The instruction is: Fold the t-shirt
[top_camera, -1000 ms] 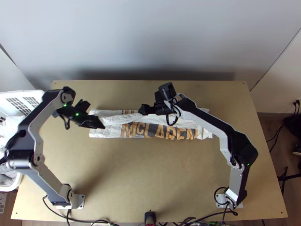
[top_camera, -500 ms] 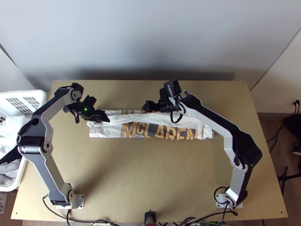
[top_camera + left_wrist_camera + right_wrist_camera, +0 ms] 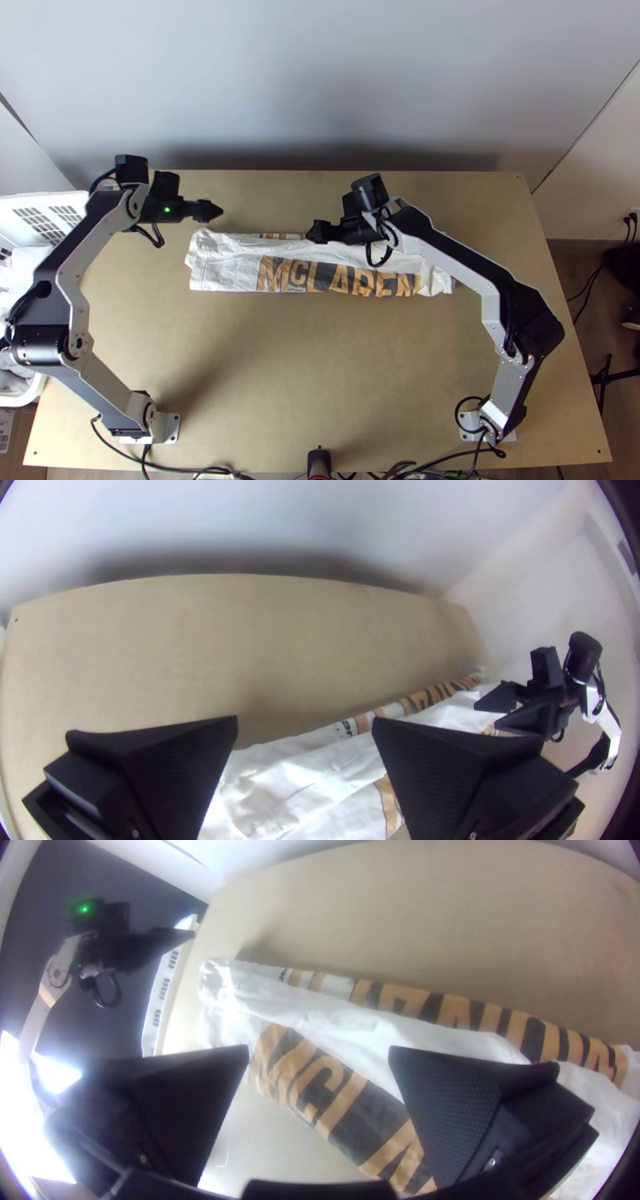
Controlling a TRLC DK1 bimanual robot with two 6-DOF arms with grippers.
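T-shirt [image 3: 228, 276] in folded strip, left gripper [image 3: 211, 211] at its ten o'clock, right gripper [image 3: 315, 232] at twelve, fingers apart on both

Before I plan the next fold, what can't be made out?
Top view: part of the t-shirt, behind the right arm.
Left wrist view: some t-shirt, cut off by the bottom edge.
Top view: basket, part cut off by left edge.
All views: any t-shirt layers beneath the outer one.

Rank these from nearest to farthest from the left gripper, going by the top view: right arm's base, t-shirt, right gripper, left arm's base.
1. T-shirt: close by, toward the near side.
2. Right gripper: to the right.
3. Left arm's base: near side, left.
4. Right arm's base: near side, right.
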